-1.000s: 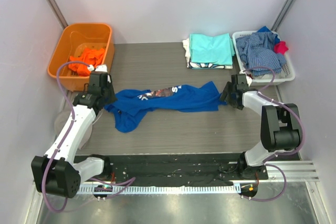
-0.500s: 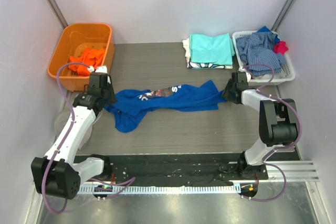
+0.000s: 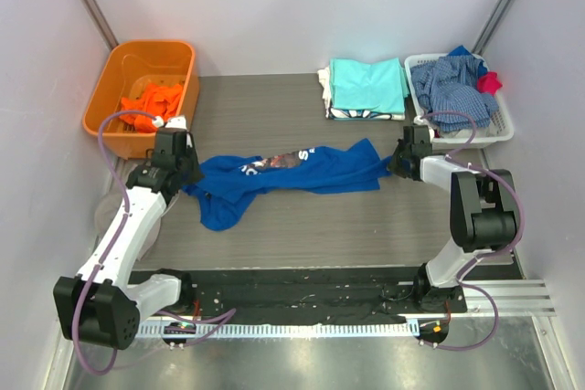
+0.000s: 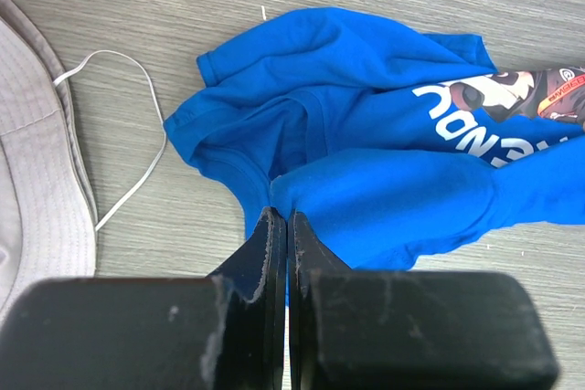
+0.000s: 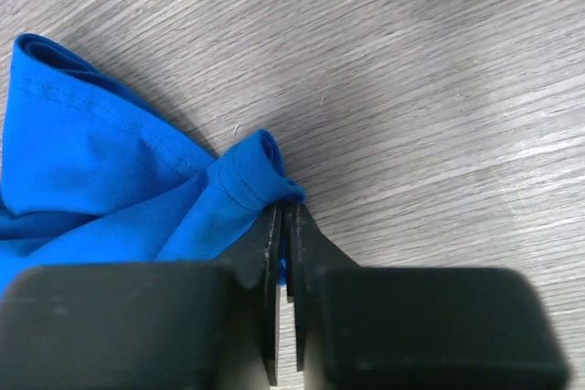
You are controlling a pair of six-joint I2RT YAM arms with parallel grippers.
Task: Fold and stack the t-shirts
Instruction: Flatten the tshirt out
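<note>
A royal blue t-shirt (image 3: pixel 292 175) lies crumpled and stretched across the middle of the table, its white-and-dark print (image 4: pixel 498 107) facing up. My left gripper (image 3: pixel 186 182) is shut on the shirt's left edge (image 4: pixel 302 198). At the shirt's right end, my right gripper (image 3: pixel 393 167) is shut on a bunched hem corner (image 5: pixel 256 166), blue cloth showing between the fingertips. A folded aqua t-shirt (image 3: pixel 367 85) tops a small stack at the back. Orange t-shirts (image 3: pixel 149 103) lie in the orange bin (image 3: pixel 119 66).
A white basket (image 3: pixel 498 130) at the back right holds a blue-and-white checked garment (image 3: pixel 451 84) and a small red cloth (image 3: pixel 489 81). A grey hat (image 4: pixel 37 189) with a white cord (image 4: pixel 137 171) lies left of the blue shirt. Walls close in on both sides.
My right gripper moved slightly toward the shirt's right end and closed on its hem corner. The left gripper stayed shut on the shirt's left edge.
</note>
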